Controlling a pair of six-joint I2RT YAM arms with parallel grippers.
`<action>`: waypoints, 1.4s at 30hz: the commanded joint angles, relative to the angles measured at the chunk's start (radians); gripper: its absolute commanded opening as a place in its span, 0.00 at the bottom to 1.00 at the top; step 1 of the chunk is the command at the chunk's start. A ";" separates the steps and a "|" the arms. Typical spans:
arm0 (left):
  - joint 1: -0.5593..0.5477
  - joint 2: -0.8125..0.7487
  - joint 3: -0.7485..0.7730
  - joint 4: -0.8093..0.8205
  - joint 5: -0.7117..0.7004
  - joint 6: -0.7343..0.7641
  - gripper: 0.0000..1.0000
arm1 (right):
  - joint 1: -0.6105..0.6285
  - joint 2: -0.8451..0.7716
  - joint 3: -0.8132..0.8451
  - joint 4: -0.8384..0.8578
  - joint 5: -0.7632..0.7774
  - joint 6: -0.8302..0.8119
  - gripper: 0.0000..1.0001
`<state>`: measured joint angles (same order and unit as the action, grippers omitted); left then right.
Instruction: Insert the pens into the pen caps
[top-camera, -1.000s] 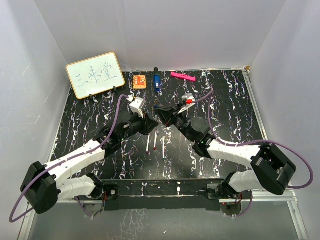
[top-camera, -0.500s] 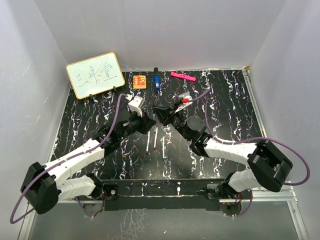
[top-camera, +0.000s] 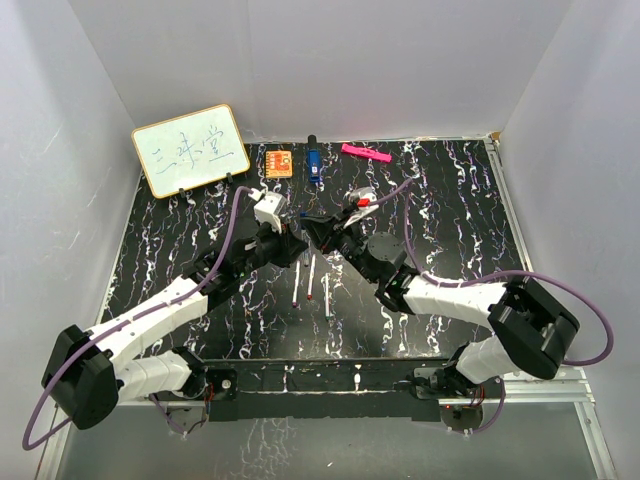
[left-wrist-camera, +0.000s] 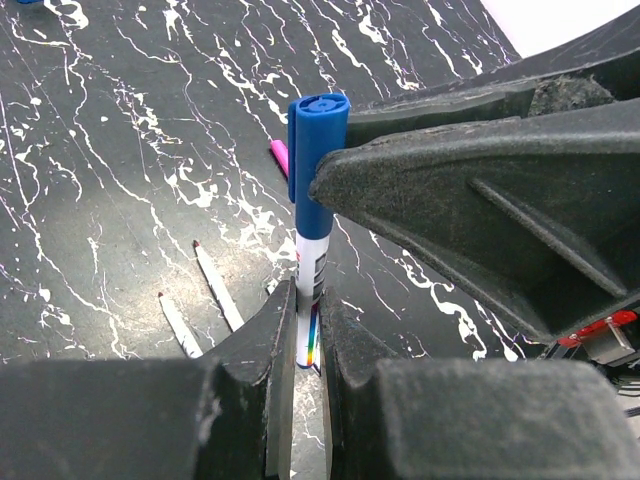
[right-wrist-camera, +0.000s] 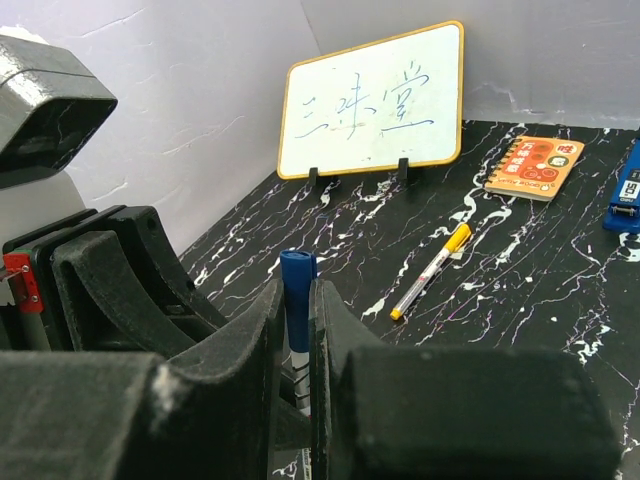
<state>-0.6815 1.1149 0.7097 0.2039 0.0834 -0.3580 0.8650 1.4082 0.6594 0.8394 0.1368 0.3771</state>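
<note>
Left side: left gripper (left-wrist-camera: 305, 335) clamped on the white barrel of the blue pen (left-wrist-camera: 307, 262), held upright mid-table (left-wrist-camera: 100, 150). The blue cap (left-wrist-camera: 316, 135) sits on top of it, with the right gripper (right-wrist-camera: 297, 330) pinched onto it (seating depth unclear). Three uncapped pens (left-wrist-camera: 215, 285) lie below.

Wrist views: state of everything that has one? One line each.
blue pen: held between both grippers, capped.
blue cap: seated on the blue pen.
left gripper: shut on the blue pen's barrel.
right gripper: shut on the blue cap.
yellow-capped pen: lying flat, capped.
bare pen: lying flat, uncapped.
second bare pen: same.
whiteboard: upright on its stand.
</note>
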 joint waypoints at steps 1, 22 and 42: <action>0.035 -0.072 0.113 0.340 -0.055 -0.013 0.00 | 0.060 0.041 -0.052 -0.304 -0.095 0.001 0.00; 0.096 0.120 0.113 -0.101 -0.178 -0.019 0.00 | 0.058 -0.181 0.166 -0.250 0.365 -0.251 0.29; 0.284 0.797 0.691 -0.442 -0.091 0.067 0.06 | 0.054 -0.248 0.049 -0.352 0.514 -0.173 0.64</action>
<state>-0.4179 1.8534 1.3098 -0.1310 -0.0334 -0.3042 0.9207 1.1687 0.7216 0.4740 0.6445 0.1726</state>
